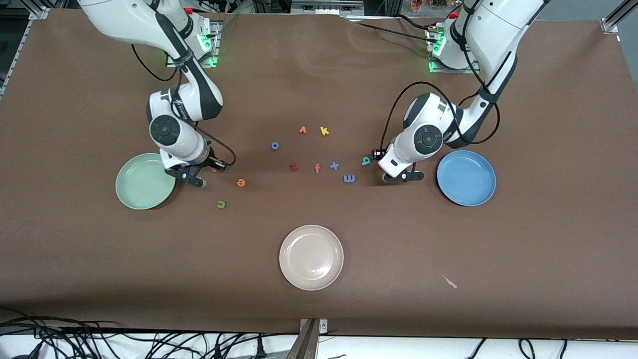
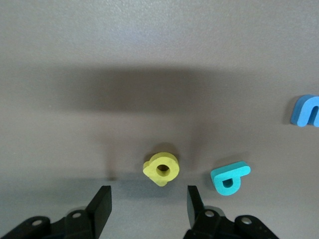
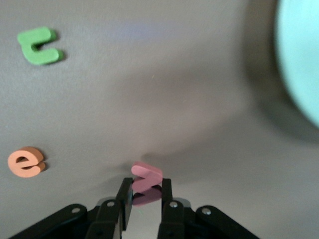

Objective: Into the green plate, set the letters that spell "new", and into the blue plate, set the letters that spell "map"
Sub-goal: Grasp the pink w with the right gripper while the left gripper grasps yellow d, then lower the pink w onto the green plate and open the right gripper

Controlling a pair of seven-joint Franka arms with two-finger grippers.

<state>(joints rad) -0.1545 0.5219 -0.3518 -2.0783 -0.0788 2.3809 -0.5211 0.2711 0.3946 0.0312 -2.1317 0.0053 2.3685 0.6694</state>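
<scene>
Beside the green plate [image 1: 144, 181] our right gripper [image 3: 143, 199] is clamped on the w [image 3: 146, 175]. Our left gripper [image 2: 148, 203] stands apart around the a [image 2: 161, 169] on the counter — both this plate and the blue plate [image 1: 466, 177] are empty, six letters left.

On the table: three plates, one green plate [image 1: 144, 181], one blue plate [image 1: 466, 178], one cream plate [image 1: 311, 257]. Foam letters visible in the front view: eleven.

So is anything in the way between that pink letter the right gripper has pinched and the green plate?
Nothing visible. The right gripper is shut on the w, and only bare table separates it from the green plate beside it.
</scene>
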